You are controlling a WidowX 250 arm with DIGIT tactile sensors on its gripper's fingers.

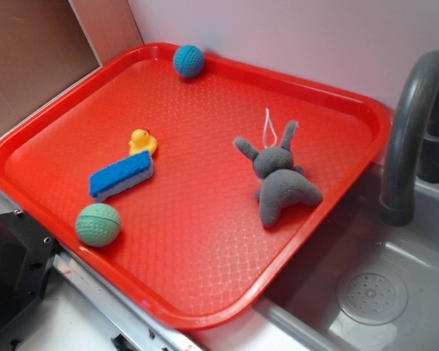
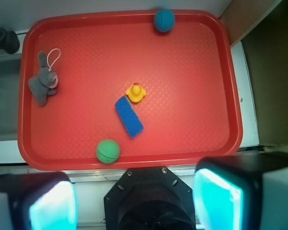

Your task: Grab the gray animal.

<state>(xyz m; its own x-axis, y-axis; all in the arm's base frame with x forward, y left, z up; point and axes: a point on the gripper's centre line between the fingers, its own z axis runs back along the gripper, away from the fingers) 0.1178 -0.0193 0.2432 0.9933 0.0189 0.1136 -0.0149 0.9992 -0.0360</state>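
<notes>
1. The step in hand looks like the approach, judged from the layout; the gripper (image 2: 134, 203) hangs high above the near rim of the red tray (image 2: 233, 96), its two pads spread wide with nothing between them; no contact with anything yet.
2. The gray animal (image 1: 279, 179) lies flat on the tray, close to the rim on the sink (image 1: 395, 292) side, ears and white string loop (image 1: 269, 126) pointing toward the far rim; in the wrist view it sits at the tray's far-left edge (image 2: 43, 81).
3. The next move probably calls for travelling across the tray toward that side, then descending with the pads straddling the plush body rather than the thin ears.
4. Open room: the tray floor around the animal is bare; the yellow duck (image 1: 142, 140), blue sponge (image 1: 121, 175), green ball (image 1: 98, 224) and blue ball (image 1: 189, 61) all lie well apart from it.
5. Edges to mind: the raised rim just beside the animal may crowd one pad; the dark faucet (image 1: 410, 131) rises beyond that rim.
</notes>
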